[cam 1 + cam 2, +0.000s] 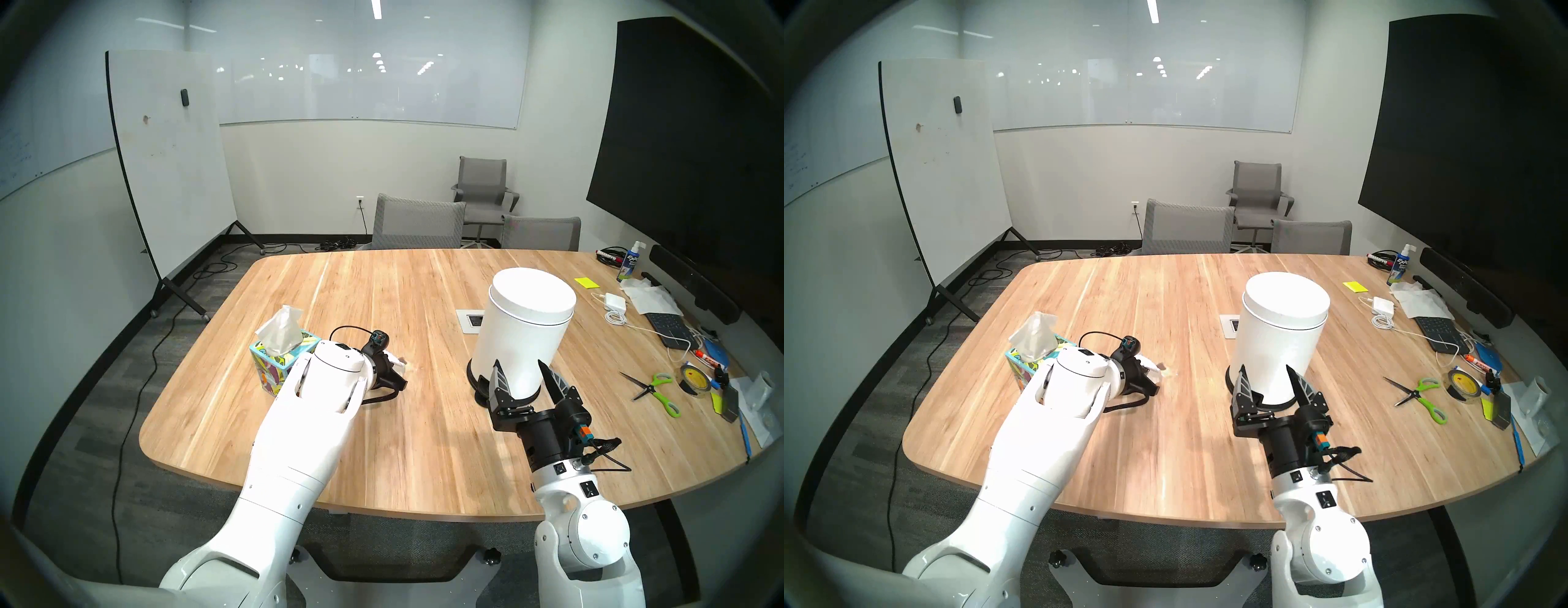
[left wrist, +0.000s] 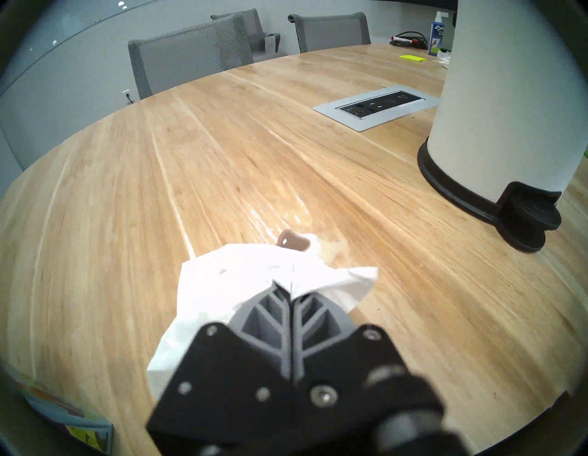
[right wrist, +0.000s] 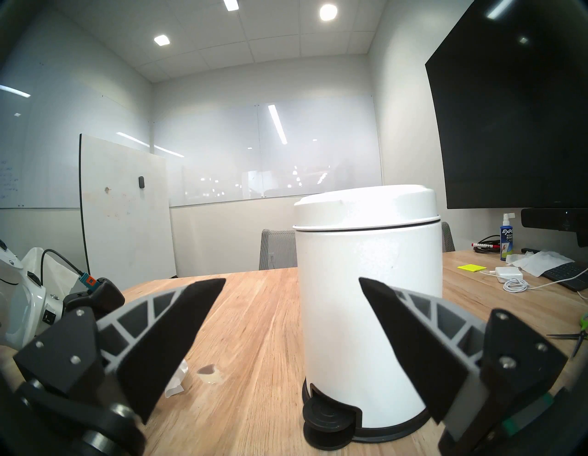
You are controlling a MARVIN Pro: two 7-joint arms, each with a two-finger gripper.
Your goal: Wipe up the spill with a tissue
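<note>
The spill [image 2: 294, 240] is a small brown blotch with a pale wet rim on the wooden table [image 1: 424, 446], also seen low in the right wrist view as the spill [image 3: 206, 369]. My left gripper [image 2: 288, 286] is shut on a crumpled white tissue [image 2: 254, 270], held down at the table. The tissue's far edge touches the blotch's near side. From the head, the tissue [image 1: 399, 361] peeks out beyond the left gripper [image 1: 392, 371]. My right gripper [image 1: 517, 363] stands open and empty just before the white pedal bin [image 1: 526, 322].
A leaf-print tissue box [image 1: 275, 365] stands left of my left wrist. A white socket plate [image 1: 469, 320] is set into the table behind the bin. Scissors [image 1: 653, 386], a tape roll [image 1: 693, 375], a keyboard [image 1: 668, 325] and a charger crowd the right edge.
</note>
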